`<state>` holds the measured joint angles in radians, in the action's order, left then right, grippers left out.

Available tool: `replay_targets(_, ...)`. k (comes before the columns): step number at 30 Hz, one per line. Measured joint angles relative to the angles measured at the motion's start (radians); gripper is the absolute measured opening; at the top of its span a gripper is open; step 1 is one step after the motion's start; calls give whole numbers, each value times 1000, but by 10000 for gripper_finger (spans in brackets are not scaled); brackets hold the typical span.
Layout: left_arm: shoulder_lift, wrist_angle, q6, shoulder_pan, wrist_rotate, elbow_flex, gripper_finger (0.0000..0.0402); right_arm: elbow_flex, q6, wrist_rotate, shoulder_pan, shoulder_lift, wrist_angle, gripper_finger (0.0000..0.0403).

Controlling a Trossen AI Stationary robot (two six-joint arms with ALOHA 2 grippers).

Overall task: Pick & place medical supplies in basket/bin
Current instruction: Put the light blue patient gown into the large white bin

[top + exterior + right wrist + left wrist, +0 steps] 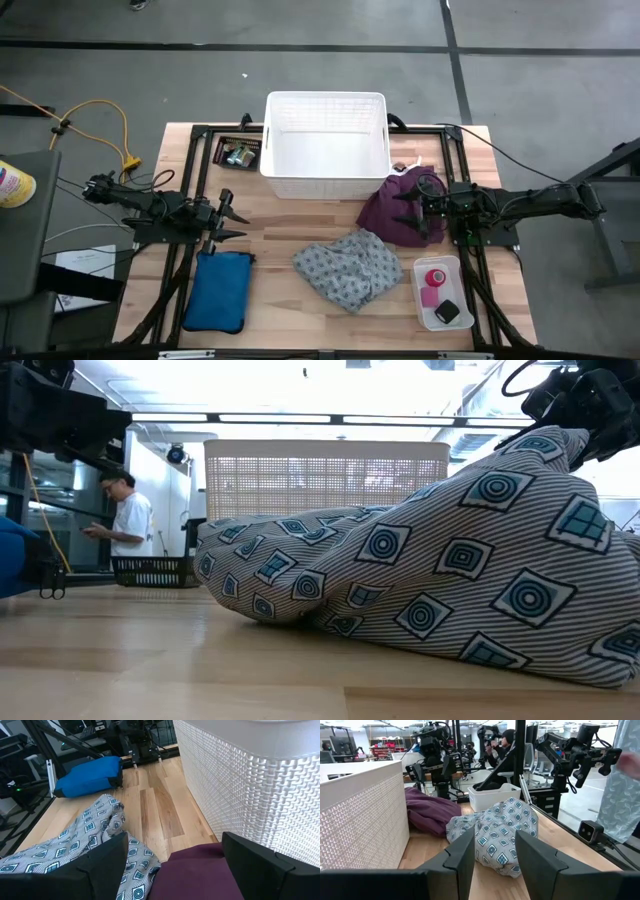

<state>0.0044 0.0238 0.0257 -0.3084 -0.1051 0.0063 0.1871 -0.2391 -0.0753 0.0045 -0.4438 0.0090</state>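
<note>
My right gripper (pixel 418 212) hovers, fingers open, over the purple cloth (pixel 392 215); I'd probably snag the grey patterned cloth (pixel 348 268) alongside too.

Overhead, tabletop-level, two wrist cameras

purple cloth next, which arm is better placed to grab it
The right arm, probably. The right gripper hovers open directly over the purple cloth, beside the white basket. The left gripper, also open, sits across the table near the blue pouch.
</note>
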Motion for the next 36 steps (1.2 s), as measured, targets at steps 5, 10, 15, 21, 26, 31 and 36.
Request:
replay_targets(5,0,0,0,0,0,0,135,0,0,0,0,0,0,309)
replay_targets(10,0,0,0,0,0,0,135,0,0,0,0,0,0,309)
replay_targets(15,0,0,0,0,0,0,135,0,0,0,0,0,0,309)
replay_targets(21,0,0,0,0,0,0,135,0,0,0,0,0,1,309)
replay_targets(26,0,0,0,0,0,0,135,0,-4,0,0,0,3,309)
replay_targets(31,0,0,1,0,0,0,135,0,-66,-12,0,0,15,309)
replay_targets(36,0,0,1,0,0,0,135,0,-143,-26,0,0,36,309)
